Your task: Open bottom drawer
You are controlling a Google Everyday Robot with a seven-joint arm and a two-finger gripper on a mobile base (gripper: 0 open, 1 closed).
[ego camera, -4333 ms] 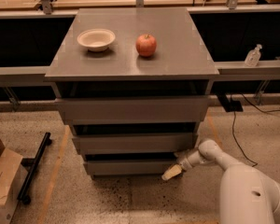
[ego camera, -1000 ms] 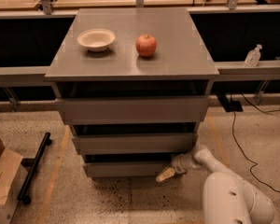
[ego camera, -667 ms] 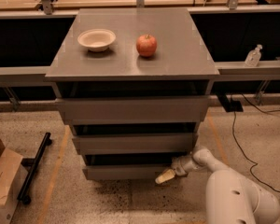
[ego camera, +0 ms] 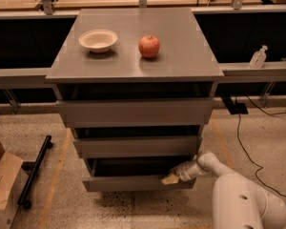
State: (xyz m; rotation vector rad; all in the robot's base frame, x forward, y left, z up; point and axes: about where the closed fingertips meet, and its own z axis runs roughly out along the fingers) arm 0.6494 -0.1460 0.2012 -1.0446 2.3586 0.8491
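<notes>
Gripper (ego camera: 170,178), open-or-closed state not discernible, sits at the upper right edge of the bottom drawer (ego camera: 128,183), low centre of frame; its front runs left-right, so the pull probably goes toward frame bottom.

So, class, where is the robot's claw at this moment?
In the camera view, the claw sits low and right of centre, at the top edge of the bottom drawer, beneath the middle drawer.
</notes>
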